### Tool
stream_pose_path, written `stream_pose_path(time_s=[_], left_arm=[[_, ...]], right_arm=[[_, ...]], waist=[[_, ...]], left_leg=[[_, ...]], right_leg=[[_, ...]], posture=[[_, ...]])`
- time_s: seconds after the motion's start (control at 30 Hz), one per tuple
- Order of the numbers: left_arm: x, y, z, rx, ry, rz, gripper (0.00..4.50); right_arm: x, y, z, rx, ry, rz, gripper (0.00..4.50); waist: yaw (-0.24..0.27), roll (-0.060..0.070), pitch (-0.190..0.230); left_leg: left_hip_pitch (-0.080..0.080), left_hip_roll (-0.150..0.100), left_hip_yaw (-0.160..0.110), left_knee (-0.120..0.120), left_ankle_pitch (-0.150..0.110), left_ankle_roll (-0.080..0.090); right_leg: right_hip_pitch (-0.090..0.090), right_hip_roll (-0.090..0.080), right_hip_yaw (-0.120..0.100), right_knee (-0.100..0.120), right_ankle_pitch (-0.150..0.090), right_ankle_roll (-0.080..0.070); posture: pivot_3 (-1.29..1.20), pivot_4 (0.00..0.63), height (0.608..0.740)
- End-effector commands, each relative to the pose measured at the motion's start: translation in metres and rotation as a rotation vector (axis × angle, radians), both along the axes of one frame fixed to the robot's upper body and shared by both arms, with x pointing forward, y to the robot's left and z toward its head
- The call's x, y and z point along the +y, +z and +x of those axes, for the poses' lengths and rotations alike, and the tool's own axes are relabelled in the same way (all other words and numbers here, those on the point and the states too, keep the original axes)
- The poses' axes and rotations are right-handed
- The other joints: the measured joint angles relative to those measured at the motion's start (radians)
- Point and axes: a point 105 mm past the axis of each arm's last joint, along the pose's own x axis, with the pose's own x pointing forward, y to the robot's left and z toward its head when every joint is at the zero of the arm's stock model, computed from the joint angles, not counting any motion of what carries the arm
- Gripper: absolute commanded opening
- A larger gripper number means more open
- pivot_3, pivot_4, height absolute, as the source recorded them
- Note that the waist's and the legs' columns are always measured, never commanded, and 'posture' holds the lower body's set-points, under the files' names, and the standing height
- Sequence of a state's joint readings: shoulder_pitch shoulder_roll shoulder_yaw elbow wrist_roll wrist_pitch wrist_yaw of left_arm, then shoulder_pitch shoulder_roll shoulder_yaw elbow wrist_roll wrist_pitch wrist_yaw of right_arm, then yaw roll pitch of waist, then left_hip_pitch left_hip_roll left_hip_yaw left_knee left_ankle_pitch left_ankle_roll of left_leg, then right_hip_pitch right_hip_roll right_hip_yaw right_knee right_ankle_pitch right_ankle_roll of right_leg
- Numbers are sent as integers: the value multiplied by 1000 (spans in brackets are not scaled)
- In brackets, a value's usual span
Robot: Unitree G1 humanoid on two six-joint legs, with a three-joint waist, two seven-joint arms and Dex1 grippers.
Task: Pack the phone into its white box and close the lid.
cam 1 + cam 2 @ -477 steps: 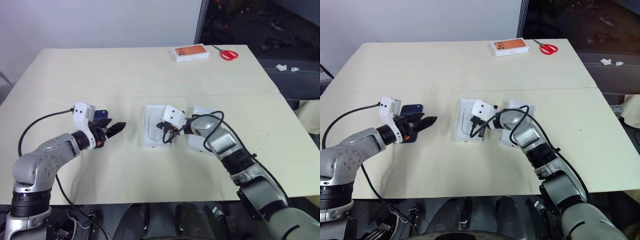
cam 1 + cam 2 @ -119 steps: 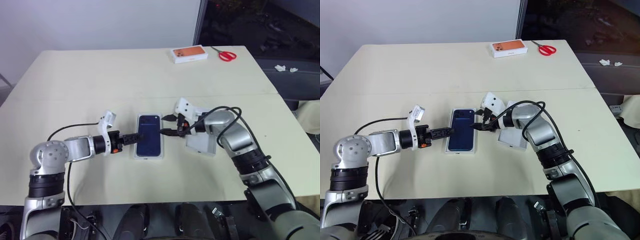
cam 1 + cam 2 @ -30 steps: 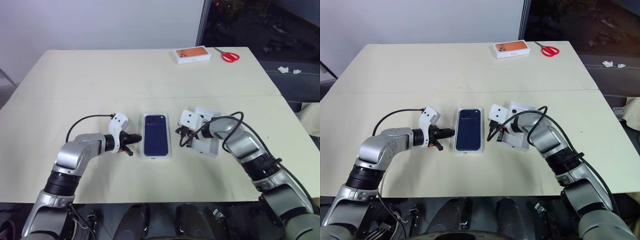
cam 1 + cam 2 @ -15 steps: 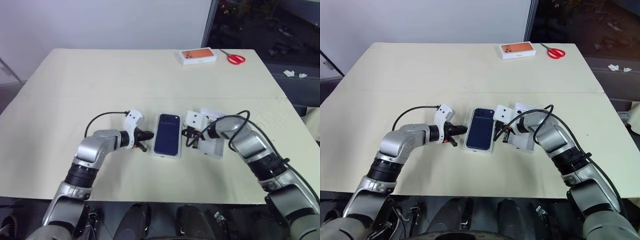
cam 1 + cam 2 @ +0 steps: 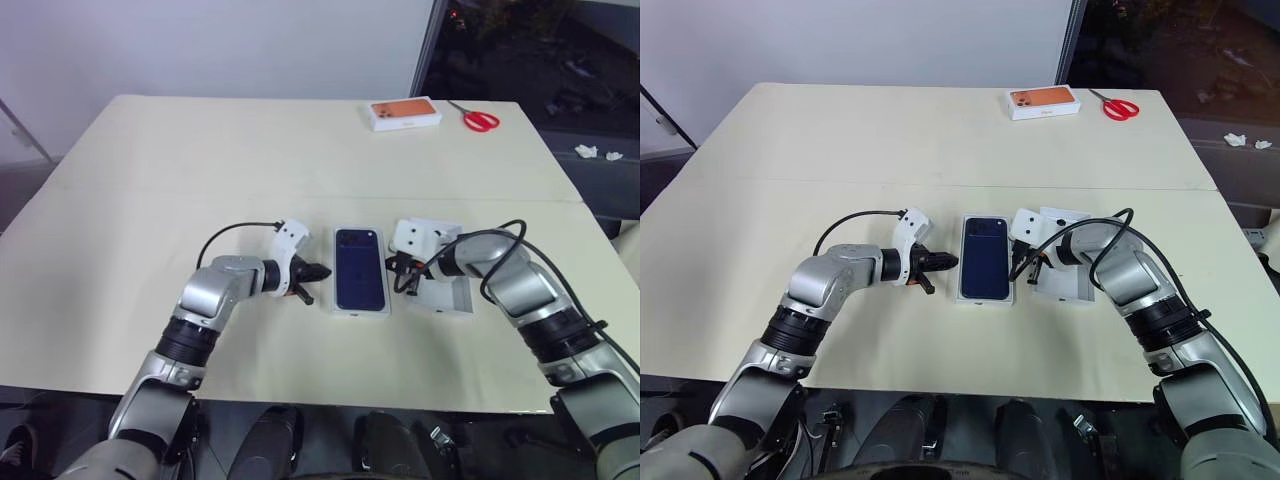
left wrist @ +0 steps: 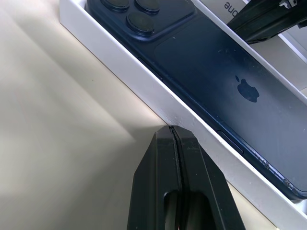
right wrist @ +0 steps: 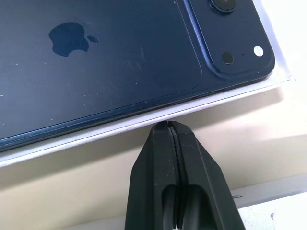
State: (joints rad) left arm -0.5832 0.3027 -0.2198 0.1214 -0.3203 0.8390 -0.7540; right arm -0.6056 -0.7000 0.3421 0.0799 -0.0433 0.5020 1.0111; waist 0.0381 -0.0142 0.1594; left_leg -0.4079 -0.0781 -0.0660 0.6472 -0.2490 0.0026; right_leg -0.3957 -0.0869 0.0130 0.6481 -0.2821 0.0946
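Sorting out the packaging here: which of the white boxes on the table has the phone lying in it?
The white box between the two grippers holds the phone, back up. The orange-topped box sits closed at the far edge; the lid lies beside the right gripper.

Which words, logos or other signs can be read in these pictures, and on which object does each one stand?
Apple logo, no letters: on the back of the phone, which lies in the white box.
"one": end of a cut-off word, on the white lid beside the box.
Orange-topped box at the table's far edge: any print too small to read.
Red scissors: no text visible.
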Motion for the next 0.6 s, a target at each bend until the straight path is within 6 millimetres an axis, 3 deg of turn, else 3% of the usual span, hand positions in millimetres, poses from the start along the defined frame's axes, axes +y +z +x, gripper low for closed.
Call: stream_pose_path(time_s=[0.03, 0.17, 0.4, 0.43, 0.5, 0.6], left_arm=[[4, -4, -1, -2, -10, 23, 32], [25, 4, 8, -54, 47, 32, 32], [73, 21, 1, -104, 80, 33, 32], [77, 23, 0, -108, 88, 25, 0], [86, 30, 0, -136, 107, 17, 537], [95, 47, -1, -205, 111, -30, 1885]], right_arm=[[10, 9, -4, 4, 24, 45, 0], [9, 23, -6, -1, 16, 73, 0], [-11, 49, -13, -16, -21, 56, 0], [-13, 50, -14, -12, -26, 50, 553], [-18, 47, -18, 4, -33, 36, 1307], [-18, 56, -11, 7, -132, 138, 2964]], waist=[[-1, 0, 0], [-11, 0, 0], [-40, 2, 2], [-42, 2, 2], [-46, 2, 2], [-47, 2, 3]], left_leg=[[0, 0, 0, 0, 0, 0], [-1, 0, 0, 0, 0, 0], [-2, 2, 0, -3, 0, 0], [-2, 2, 0, -3, 0, 0], [-2, 3, 0, -3, 0, 0], [-3, 3, 0, -3, 0, 0]], right_leg=[[0, 0, 0, 0, 0, 0], [-2, 0, 0, 1, 0, 0], [-5, 1, 1, 2, 0, 0], [-5, 1, 1, 2, 0, 0], [-5, 1, 1, 2, 0, 0], [-6, 1, 1, 1, 0, 0]], posture=[[0, 150, 740], [0, 150, 740], [0, 150, 740], [0, 150, 740], [0, 150, 740], [0, 150, 740]])
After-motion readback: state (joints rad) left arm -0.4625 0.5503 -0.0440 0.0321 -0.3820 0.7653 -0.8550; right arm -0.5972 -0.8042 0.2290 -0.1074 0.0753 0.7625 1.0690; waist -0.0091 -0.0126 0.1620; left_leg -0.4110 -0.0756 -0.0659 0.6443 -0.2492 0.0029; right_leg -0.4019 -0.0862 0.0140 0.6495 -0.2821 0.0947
